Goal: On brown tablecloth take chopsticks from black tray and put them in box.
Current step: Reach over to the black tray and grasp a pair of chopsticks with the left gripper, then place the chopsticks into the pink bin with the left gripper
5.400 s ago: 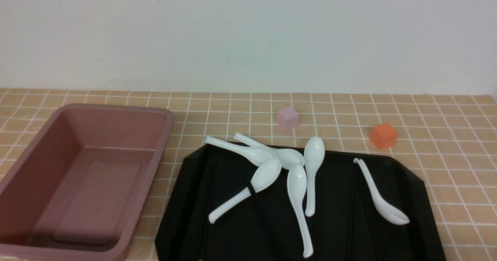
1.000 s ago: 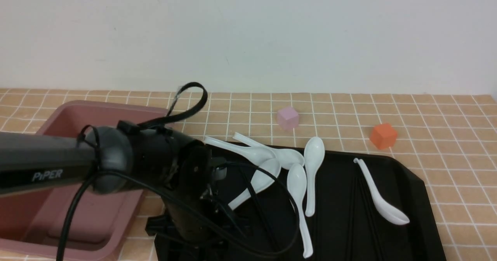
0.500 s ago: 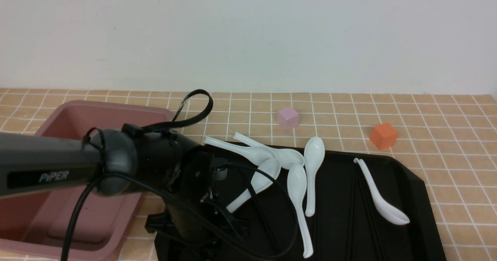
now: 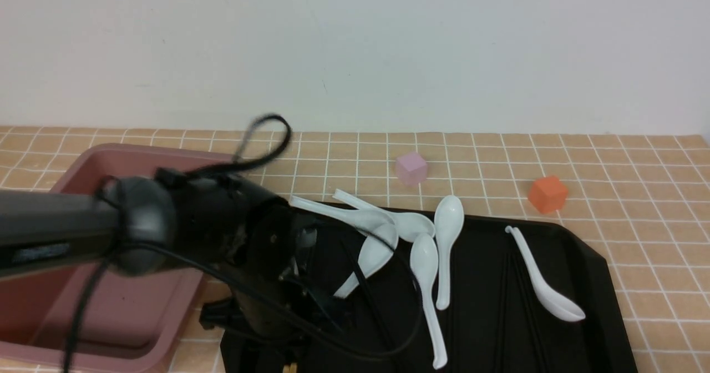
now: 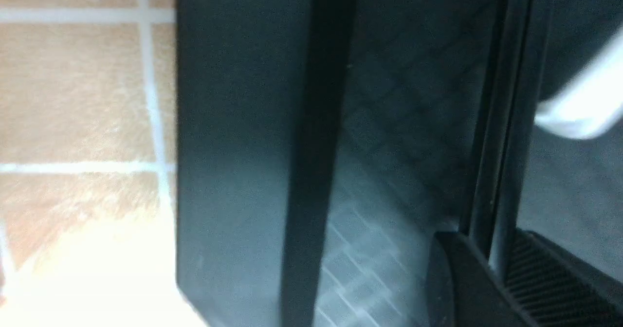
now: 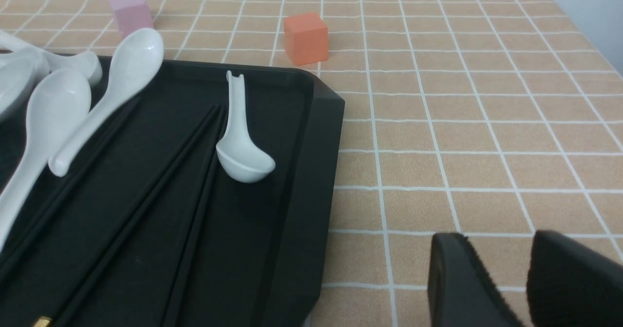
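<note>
My left pincer (image 5: 496, 254) looks clamped on the thin chopsticks (image 5: 496, 122). They could slip out or bump that spoon (image 4: 370, 254). Right pincer (image 6: 508, 259) waits, slightly apart.

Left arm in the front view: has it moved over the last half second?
Yes. The left arm has shifted left, away from the pink cube and further over the box.
</note>
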Controlling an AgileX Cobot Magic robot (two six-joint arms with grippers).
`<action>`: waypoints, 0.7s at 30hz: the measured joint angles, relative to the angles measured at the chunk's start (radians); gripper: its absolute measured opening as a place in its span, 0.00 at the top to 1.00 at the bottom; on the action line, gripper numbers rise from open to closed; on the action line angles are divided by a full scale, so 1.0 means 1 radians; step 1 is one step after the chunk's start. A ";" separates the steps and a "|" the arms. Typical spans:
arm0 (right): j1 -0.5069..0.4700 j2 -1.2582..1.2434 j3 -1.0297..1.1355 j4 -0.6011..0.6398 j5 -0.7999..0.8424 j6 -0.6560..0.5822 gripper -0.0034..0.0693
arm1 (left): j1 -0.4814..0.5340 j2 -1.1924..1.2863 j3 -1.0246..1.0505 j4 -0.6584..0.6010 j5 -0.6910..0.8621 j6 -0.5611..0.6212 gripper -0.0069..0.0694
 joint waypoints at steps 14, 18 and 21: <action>0.000 0.000 0.000 0.000 0.000 0.000 0.62 | 0.214 -0.447 -0.022 0.035 0.156 0.036 0.76; 0.000 0.000 0.000 0.000 0.000 0.000 0.62 | 0.430 -0.466 -0.017 0.098 0.247 0.157 0.76; 0.000 0.000 0.000 0.000 0.000 0.000 0.62 | 0.549 -0.429 0.003 0.096 0.206 0.211 0.76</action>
